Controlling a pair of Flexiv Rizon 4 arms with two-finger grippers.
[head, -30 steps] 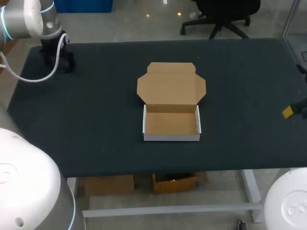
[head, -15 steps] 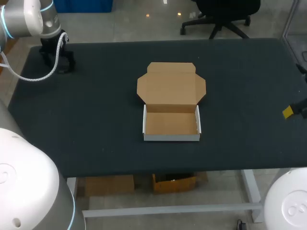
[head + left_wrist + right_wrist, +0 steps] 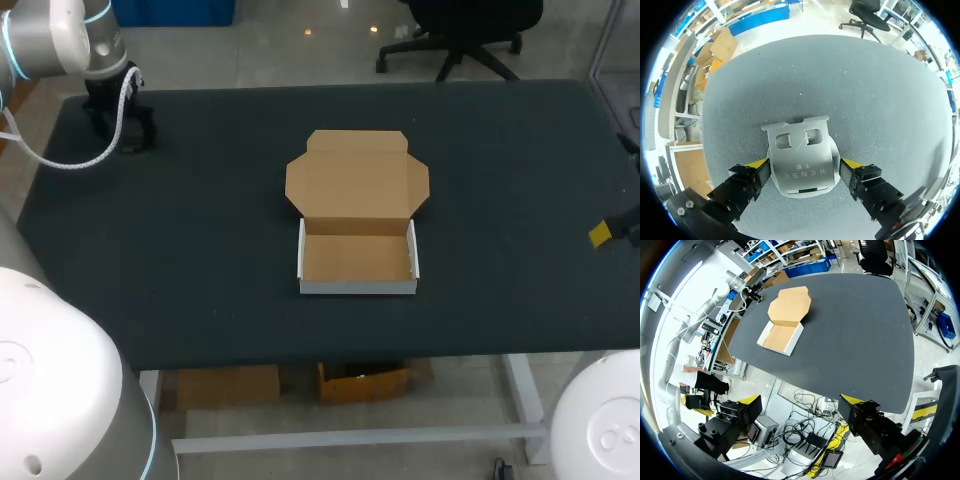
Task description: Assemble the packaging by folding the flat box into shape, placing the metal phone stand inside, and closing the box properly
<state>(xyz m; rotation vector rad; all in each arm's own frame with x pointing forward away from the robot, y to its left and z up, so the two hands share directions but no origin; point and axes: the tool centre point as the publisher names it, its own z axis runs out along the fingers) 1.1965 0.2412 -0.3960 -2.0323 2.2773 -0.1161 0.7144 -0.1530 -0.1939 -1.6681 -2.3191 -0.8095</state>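
Note:
The cardboard box (image 3: 357, 258) stands folded into a tray at the table's middle, its brown lid (image 3: 357, 180) lying open and flat behind it. It also shows far ahead in the right wrist view as a box (image 3: 781, 336). The metal phone stand (image 3: 800, 150) lies flat on the dark mat at the table's back left corner. My left gripper (image 3: 805, 164) straddles it, one finger against each side. In the head view the left gripper (image 3: 118, 130) hides the stand. My right gripper (image 3: 802, 400) hangs open and empty over the table's right end, one yellow fingertip (image 3: 600, 234) showing.
The dark table (image 3: 200, 220) carries only the box and the stand. Its left edge runs close beside the left gripper. A white cable (image 3: 60, 160) from the left arm loops over the back left corner.
The left gripper stayed in place at the back left corner. Box and right arm have stayed still.

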